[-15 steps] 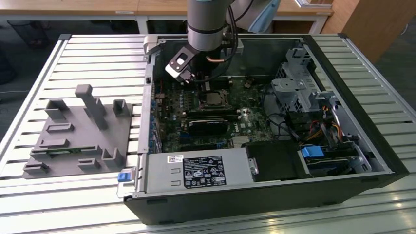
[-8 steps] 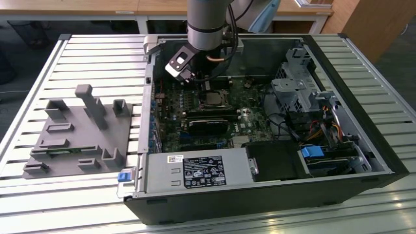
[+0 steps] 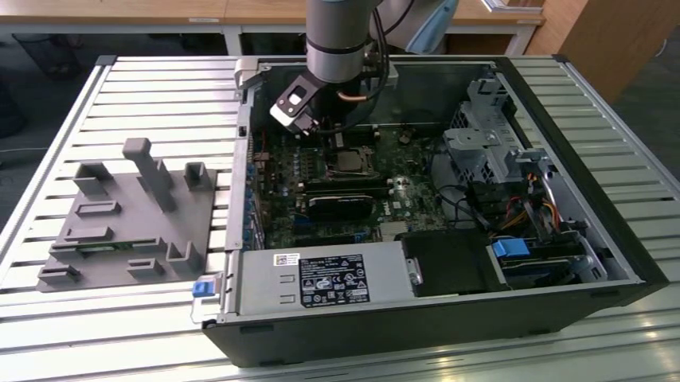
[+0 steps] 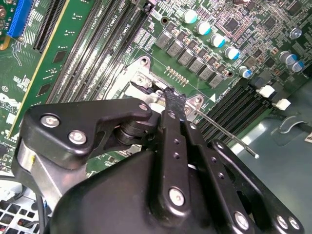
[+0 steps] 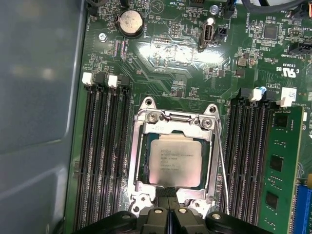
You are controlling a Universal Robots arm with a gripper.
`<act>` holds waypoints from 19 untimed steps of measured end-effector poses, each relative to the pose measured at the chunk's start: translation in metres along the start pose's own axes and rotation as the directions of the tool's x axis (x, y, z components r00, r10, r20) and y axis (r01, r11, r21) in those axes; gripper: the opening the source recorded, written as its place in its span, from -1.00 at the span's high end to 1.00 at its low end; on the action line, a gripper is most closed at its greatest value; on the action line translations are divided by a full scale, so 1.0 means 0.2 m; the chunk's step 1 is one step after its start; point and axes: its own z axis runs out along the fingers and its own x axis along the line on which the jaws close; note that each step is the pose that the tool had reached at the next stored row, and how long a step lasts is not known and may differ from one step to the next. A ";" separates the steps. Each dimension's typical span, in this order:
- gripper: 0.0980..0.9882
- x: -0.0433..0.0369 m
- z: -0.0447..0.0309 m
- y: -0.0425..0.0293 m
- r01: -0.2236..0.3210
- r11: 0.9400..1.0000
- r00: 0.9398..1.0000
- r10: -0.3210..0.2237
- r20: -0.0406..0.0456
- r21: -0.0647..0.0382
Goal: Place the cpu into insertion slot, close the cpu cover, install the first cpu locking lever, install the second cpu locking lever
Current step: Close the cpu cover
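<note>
Exterior view: the arm [image 3: 338, 40] reaches down into the open case [image 3: 425, 326], which lies on a slatted table [image 3: 159, 79]. The case holds the green board [image 3: 279, 171], and the cpu [image 3: 346, 161] sits on the board right below the arm. A black card [image 3: 340, 205] lies just beside the cpu, on the side away from the arm. A grey fixture [image 3: 127, 215] stands on the table at the exterior view's left, close beside the case.

First wrist view: the gripper [image 5: 168, 191] has its fingers pressed together with no gap, and it holds nothing. The joined tips touch the edge of the cover [image 5: 141, 161]. The cover lies flat as a silver frame over the slot [image 5: 145, 168], of which only a dark strip shows inside the frame. The cpu sits in the slot, and its silvery-tan top shows square through the cover's window. A thin wire lever [image 5: 222, 161] runs along one side of the frame, between it and a bank of memory slots [image 5: 246, 161]. A green memory stick [image 5: 280, 161] stands beyond that bank.

Second wrist view: the black finger bars meet at a narrow tip, and the gripper [image 4: 174, 97] bears on the silver frame at the socket's corner. The gripper's body hides the cpu here. The lever [image 4: 229, 136] angles out from the socket across the memory slots, with its end free over the case floor.
</note>
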 end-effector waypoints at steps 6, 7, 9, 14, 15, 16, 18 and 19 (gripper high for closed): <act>0.98 0.000 0.005 0.000 0.000 1.000 1.000 0.000 0.000 0.000; 0.98 0.000 0.005 0.000 0.000 1.000 1.000 0.000 0.000 0.000; 0.98 0.000 0.004 0.000 0.000 1.000 1.000 0.000 0.000 0.000; 0.98 0.000 -0.003 0.000 0.000 1.000 1.000 0.000 0.000 0.000; 0.98 0.000 -0.004 0.000 0.000 1.000 1.000 0.000 0.000 0.000; 0.98 0.000 -0.005 0.000 0.000 1.000 1.000 0.000 0.000 0.000; 0.98 0.000 -0.008 0.000 0.000 1.000 1.000 0.000 0.000 0.000; 0.98 0.000 -0.010 0.000 0.000 1.000 1.000 0.000 0.000 0.000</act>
